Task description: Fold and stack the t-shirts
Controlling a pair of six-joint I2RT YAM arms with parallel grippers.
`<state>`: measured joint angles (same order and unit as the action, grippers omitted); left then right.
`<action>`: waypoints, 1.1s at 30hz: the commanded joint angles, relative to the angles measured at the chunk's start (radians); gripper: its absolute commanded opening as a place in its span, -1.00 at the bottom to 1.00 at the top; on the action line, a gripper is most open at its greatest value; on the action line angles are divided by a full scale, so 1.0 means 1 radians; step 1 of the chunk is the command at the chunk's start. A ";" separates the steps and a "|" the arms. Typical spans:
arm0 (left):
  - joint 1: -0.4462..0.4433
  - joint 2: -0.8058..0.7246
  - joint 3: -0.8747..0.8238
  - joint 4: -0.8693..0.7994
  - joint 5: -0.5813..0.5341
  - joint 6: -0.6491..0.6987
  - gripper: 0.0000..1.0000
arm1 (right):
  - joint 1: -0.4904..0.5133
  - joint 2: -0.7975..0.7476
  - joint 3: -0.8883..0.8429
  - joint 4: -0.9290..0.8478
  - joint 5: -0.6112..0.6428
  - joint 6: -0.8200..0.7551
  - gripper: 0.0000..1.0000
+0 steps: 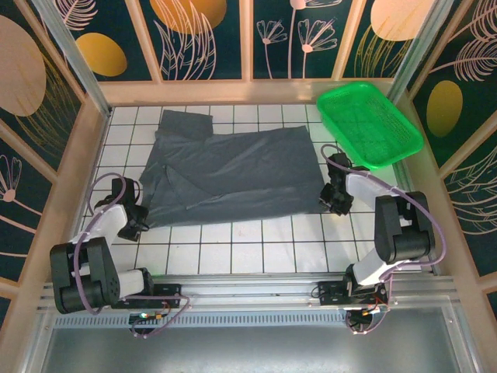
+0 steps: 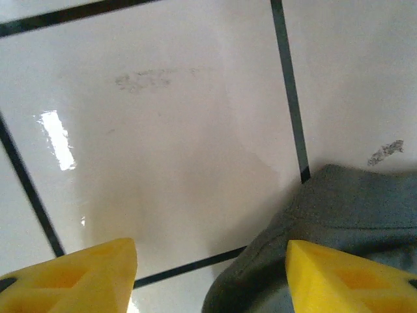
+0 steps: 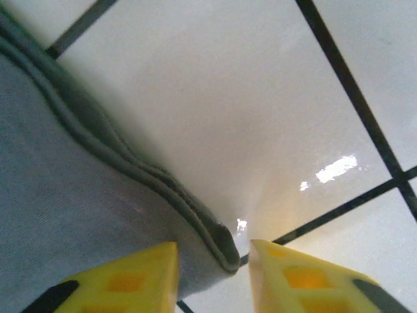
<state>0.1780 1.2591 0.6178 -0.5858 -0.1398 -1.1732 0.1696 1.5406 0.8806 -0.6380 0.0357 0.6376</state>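
My left arm (image 1: 84, 276) and right arm (image 1: 400, 229) are chunky black joint housings joined by smooth white link shells. A thin lilac cable (image 1: 439, 233) loops along each. My left fingertips (image 2: 78, 277) and right fingertips (image 3: 306, 277) are bright yellow wedges with moulded recesses.

White glossy tiles (image 1: 233, 256) with dark grout make the floor. Just ahead of the left gripper (image 2: 210, 261), one tile bears a grey scuff (image 2: 143, 79), with a glare patch (image 2: 55, 138) to its left. Ahead and right of the right gripper (image 3: 214, 251) lies another glare streak (image 3: 335, 168). Far beyond both, a wooden rim (image 1: 233, 92) carries dark teal wall panels (image 1: 194, 54) with gold ovals.
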 commanded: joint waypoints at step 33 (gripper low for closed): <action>-0.377 0.235 0.112 0.244 0.375 -0.090 0.06 | 0.326 0.038 0.179 0.396 -0.629 -0.107 0.03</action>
<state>-0.1955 1.4811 0.7330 -0.3439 0.2363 -1.2510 0.4927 1.5623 1.0328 -0.2653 -0.5777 0.5186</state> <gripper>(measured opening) 0.533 0.514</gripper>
